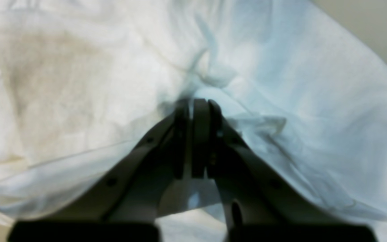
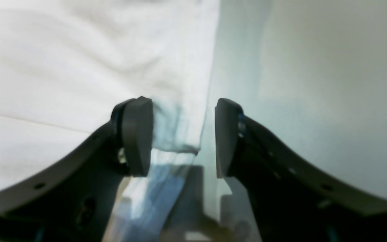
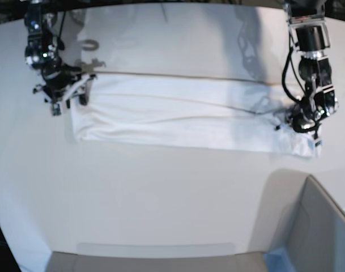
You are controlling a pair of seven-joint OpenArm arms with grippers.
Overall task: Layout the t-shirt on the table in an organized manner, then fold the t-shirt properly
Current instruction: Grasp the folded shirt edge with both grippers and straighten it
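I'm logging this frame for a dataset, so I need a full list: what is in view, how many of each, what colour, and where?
t-shirt: one, white, folded into a long band across the far half of the table, print not showing.
table: one, white, fills most of the base view.
box: one, grey with a blue edge, near right corner of the base view.
left gripper: one, dark, shut on the t-shirt at the band's end on the base view's right.
right gripper: one, dark, open, astride the t-shirt's edge at the band's other end.
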